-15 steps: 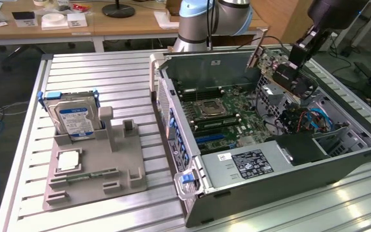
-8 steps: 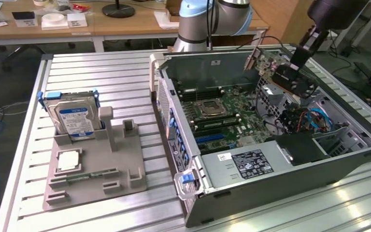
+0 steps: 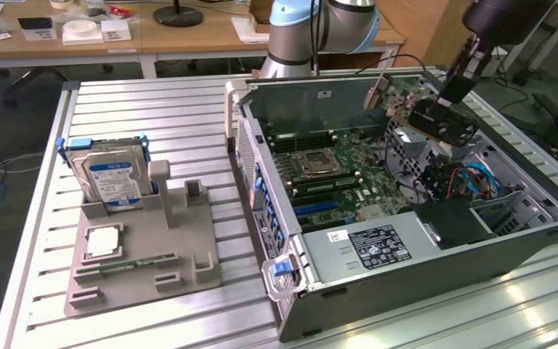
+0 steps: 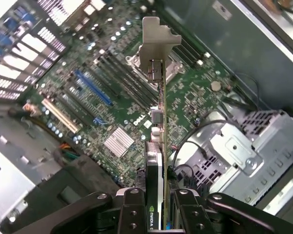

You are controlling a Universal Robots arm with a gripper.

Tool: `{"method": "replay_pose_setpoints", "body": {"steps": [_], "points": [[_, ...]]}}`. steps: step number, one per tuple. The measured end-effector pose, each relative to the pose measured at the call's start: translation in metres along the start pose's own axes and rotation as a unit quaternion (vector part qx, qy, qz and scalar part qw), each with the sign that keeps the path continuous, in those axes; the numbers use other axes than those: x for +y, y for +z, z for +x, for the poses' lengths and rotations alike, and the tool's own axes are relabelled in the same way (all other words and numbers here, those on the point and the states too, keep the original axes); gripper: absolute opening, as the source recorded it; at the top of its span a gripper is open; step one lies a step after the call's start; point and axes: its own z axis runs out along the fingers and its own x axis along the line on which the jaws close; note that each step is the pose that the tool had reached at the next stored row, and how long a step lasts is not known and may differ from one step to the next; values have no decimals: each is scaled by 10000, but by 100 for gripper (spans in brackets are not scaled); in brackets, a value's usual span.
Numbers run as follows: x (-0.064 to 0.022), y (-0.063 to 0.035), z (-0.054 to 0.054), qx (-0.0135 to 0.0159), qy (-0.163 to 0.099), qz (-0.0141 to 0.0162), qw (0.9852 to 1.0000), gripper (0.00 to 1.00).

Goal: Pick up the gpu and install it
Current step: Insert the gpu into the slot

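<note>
In the exterior view the thin green-board gpu with its black cooler (image 3: pixel 444 122) hangs in the black jaws over the far side of the open dark-grey steel computer case (image 3: pixel 453 273), toward the exterior view's right. The case lies on its side on the ribbed aluminium counter (image 3: pixel 143 109) with its side panel off, so the green motherboard (image 3: pixel 322 171) faces up and a card can be lowered onto it from above. The card is carried tilted and well above the slots – not seated. On the exterior view's left, well apart from the case, a grey plastic holder (image 3: pixel 143 269) props the silver hard drive with its blue-white label (image 3: pixel 114 178) upright, probably so that it stands on edge where it can be gripped.

In the wrist view the jaws are partly closed and clamped on the gpu, pinching its two flat faces so that the card runs away from them edge-on. Its bent, silvery sheet-metal end bracket (image 4: pixel 158 44) sits at the end away from the grip. Below and apart from the card lie the glossy motherboard, a long blue plastic expansion slot (image 4: pixel 93 87), a small finned silver heatsink (image 4: pixel 118 142) and a perforated grey metal drive cage (image 4: pixel 244 146) – hard, angular parts.
</note>
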Motion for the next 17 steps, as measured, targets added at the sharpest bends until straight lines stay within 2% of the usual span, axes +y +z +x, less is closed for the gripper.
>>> {"method": "replay_pose_setpoints", "body": {"steps": [5,10,13,14,17], "points": [[0,4,0,33,-456,-7,9990,27],[0,7,0,66,-901,-14,9959,27],[-1,9,0,87,-1176,-18,9930,27],[-1,10,0,101,-1354,-21,9907,27],[-1,12,0,121,-1623,-24,9867,27]]}}
